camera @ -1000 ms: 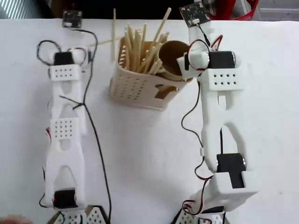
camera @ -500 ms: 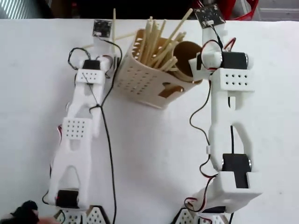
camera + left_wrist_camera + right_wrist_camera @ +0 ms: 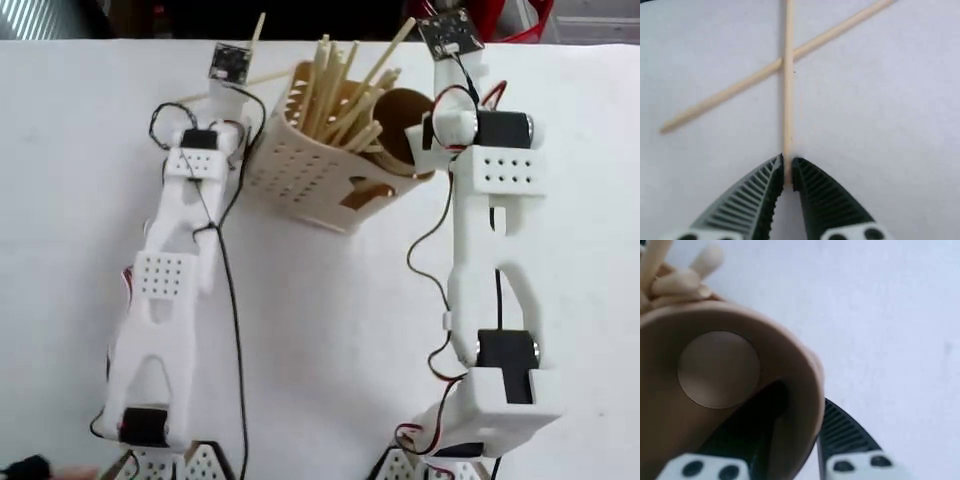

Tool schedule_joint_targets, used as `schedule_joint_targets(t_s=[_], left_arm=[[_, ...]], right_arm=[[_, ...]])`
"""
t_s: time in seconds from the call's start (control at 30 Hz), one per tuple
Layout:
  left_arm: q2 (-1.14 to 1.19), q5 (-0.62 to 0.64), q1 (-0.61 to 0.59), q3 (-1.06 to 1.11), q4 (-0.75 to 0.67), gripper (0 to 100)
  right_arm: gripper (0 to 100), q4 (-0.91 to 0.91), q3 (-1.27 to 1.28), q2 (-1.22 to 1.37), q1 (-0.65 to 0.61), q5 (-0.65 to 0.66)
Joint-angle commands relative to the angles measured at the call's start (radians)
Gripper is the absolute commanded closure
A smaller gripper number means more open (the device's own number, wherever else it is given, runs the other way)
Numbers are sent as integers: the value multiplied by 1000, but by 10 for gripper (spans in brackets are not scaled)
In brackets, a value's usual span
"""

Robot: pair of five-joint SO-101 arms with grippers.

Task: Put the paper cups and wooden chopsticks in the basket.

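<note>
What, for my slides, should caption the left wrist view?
Left gripper grips a chopstick crossing a second chopstick on the table.

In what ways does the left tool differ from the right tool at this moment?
The left tool pinches a thin chopstick between its tips; the right tool clamps the wall of a paper cup from inside and outside. The left tool is over the table; the right tool is at the basket. Both are shut on something.

Cream perforated basket [image 3: 300, 175], tan paper cup [image 3: 717, 367], pale chopsticks [image 3: 787, 100], white table [image 3: 330, 335].
</note>
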Motion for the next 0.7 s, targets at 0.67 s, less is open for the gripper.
schedule_joint_targets(t_s=[0.67], left_arm=[[-206, -451, -527, -451, 928, 977]], right_arm=[[981, 19, 48, 70, -216, 52]])
